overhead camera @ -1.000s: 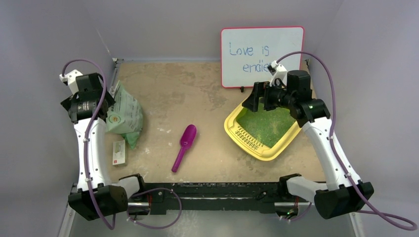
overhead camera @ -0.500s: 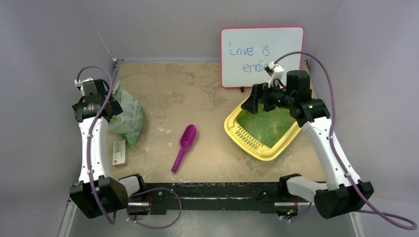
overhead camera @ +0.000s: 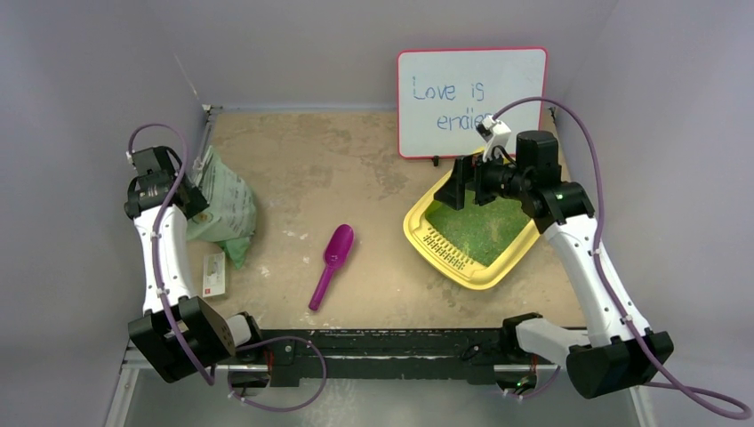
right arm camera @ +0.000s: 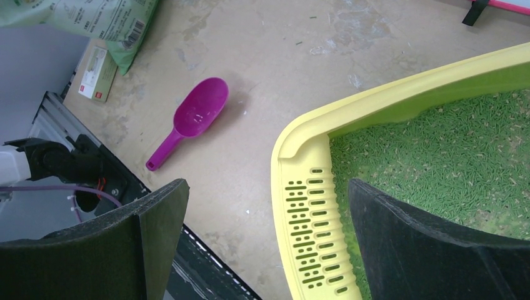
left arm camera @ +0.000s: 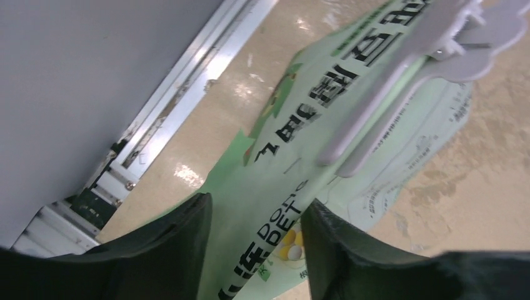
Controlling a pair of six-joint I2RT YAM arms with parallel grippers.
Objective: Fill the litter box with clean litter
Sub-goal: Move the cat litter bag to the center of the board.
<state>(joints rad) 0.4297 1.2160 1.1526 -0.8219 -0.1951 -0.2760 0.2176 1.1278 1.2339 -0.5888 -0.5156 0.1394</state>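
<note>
Left wrist view: the bag (left arm camera: pixel 281 206) lies between my left fingers (left arm camera: pixel 162 250), long axis running away from them, pinched or not I cannot tell; right fingers (right arm camera: pixel 437 250) hang spread over the litter box (right arm camera: pixel 300 162).

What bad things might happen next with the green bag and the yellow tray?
1. The left gripper straddles an edge of the floppy green bag. Lifted from there, it may sag or slip out.
2. A white clip sits on the bag. If it seals the opening, probably nothing will pour.
3. The right gripper hangs open over a corner of the litter box. A bump there might scatter the clean litter.
</note>
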